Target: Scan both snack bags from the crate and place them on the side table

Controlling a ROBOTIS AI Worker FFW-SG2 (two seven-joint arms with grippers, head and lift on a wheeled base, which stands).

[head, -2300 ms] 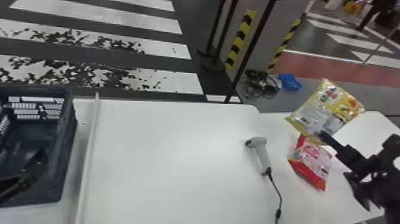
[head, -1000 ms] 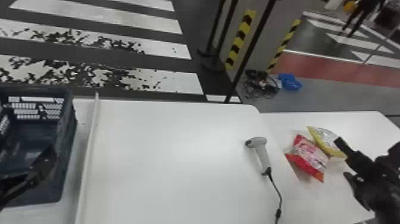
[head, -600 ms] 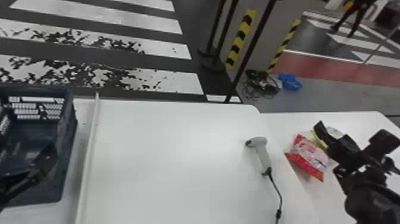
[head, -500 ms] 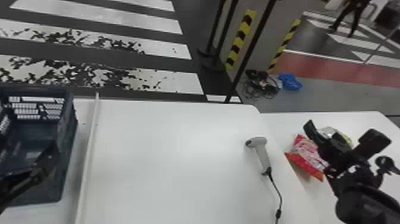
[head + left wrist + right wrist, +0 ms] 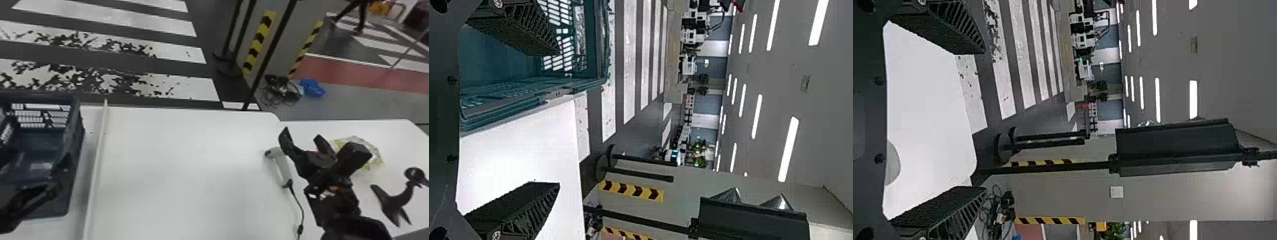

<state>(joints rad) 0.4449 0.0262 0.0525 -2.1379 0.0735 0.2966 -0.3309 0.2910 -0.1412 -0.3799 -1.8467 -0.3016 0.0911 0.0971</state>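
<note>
My right gripper (image 5: 302, 140) is open beside the scanner (image 5: 281, 166), over the seam between the main table and the side table; its open fingers frame bare white tabletop in the right wrist view, with the gripper (image 5: 985, 120) holding nothing. Behind its arm, the yellow snack bag (image 5: 360, 148) lies on the side table, partly covered. The red bag is almost wholly hidden by the same arm. At far left, my left gripper (image 5: 40, 194) is at the blue crate (image 5: 75, 140). Seen from its own wrist, the left gripper (image 5: 559, 117) stands open and empty, the crate (image 5: 524, 102) beyond it.
A pale rail (image 5: 97, 159) runs along the main table (image 5: 178, 178) beside the crate. The scanner's cable (image 5: 298, 204) trails to the front edge. On the side table's (image 5: 399, 140) right part shows a black forked shape (image 5: 391, 204) that I cannot identify. Posts stand behind the tables.
My right gripper let go of the yellow bag, which came down on the side table beside the red one. The right arm then swung left toward the scanner. The left gripper shifted slightly over the crate.
</note>
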